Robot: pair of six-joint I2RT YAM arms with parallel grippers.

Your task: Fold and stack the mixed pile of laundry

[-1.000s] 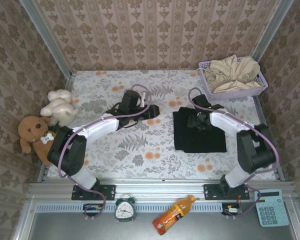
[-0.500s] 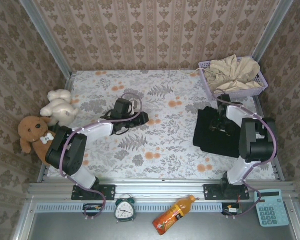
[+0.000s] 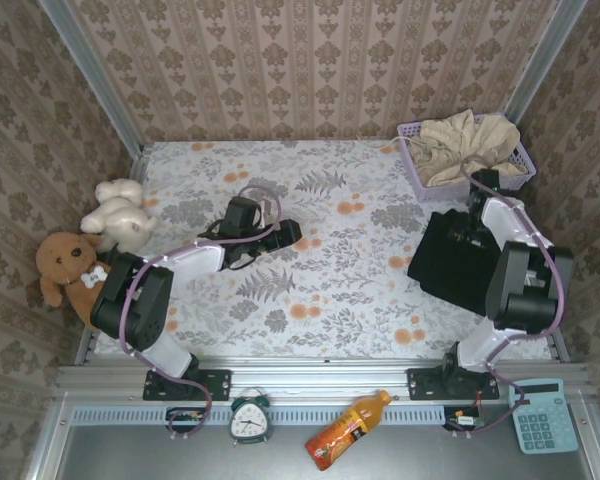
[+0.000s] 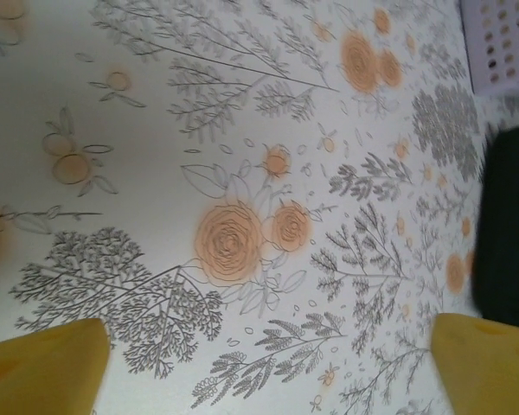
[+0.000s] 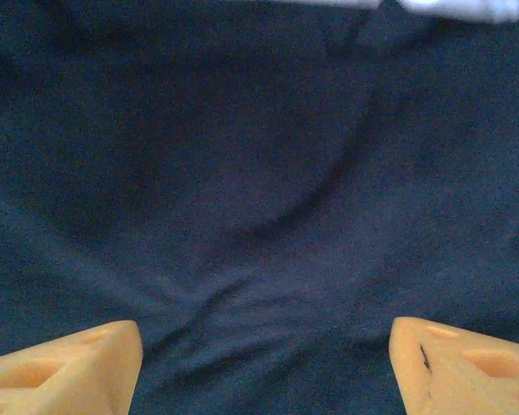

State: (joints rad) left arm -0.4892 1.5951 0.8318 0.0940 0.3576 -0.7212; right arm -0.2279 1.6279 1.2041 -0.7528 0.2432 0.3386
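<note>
The black T-shirt [image 3: 445, 270] lies flat at the counter's [image 3: 320, 290] 3 o'clock edge; the beige garment [image 3: 470, 145] fills the basket [image 3: 412, 158] at 1 o'clock. Over the T-shirt the right pincer [image 5: 264, 363] is released, fingers spread; the left pincer [image 4: 268, 372] gapes, released, over bare counter

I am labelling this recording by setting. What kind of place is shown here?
Probably a staged robot test booth dressed like a home: wallpapered panels held by a metal frame, a floral tablecloth, and a lavender laundry basket.

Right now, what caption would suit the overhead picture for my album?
Two robot arms at a flowered table: right hand over the folded black T-shirt, beige garment lying in the lavender basket.
</note>
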